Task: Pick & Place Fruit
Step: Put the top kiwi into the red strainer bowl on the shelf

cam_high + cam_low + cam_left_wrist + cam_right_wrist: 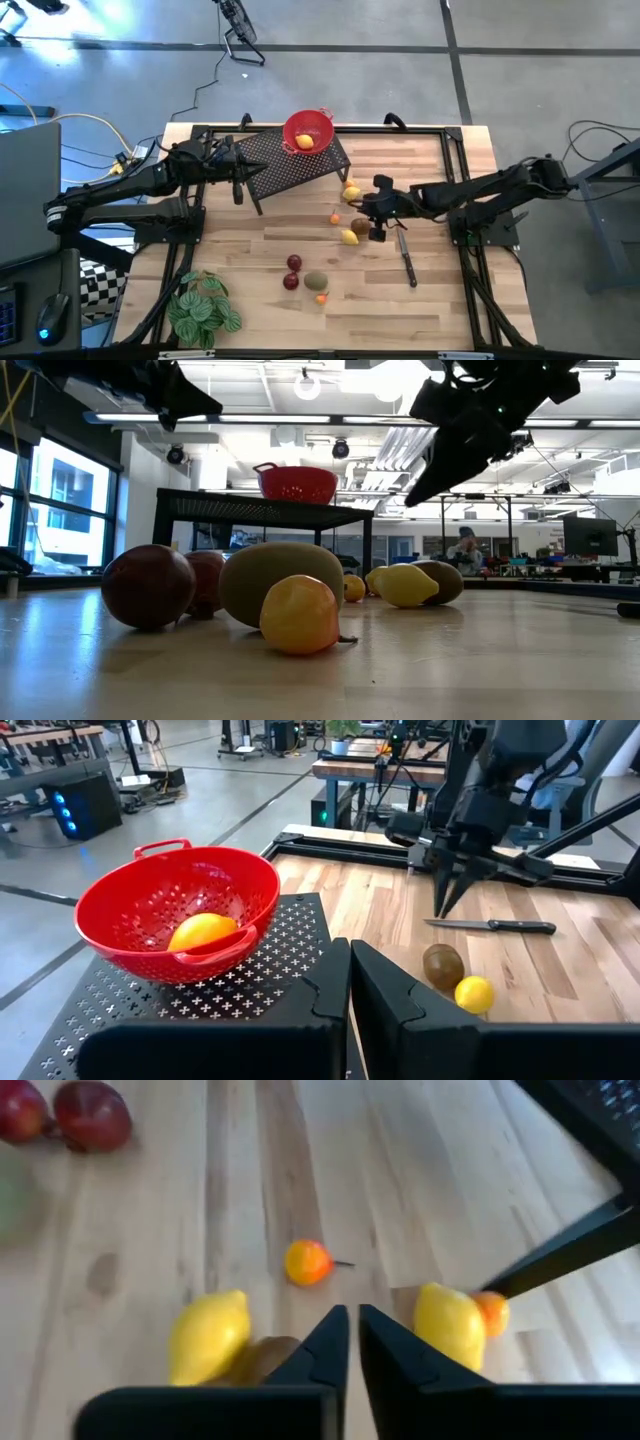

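Fruit (349, 237) lay scattered on tabletop (430, 290) beside black mesh stand (290, 165); one yellow piece (304, 141) sat in red bowl (308, 130) atop stand. Right tool (378, 233) hovered over lemon and brown piece near stand, fingers nearly together, empty. Left tool (238, 192) closed, empty, at stand's edge.

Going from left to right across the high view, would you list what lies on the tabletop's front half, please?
Leafy plant → two dark red fruits → olive-green fruit → small orange fruit → yellow lemon → knife.
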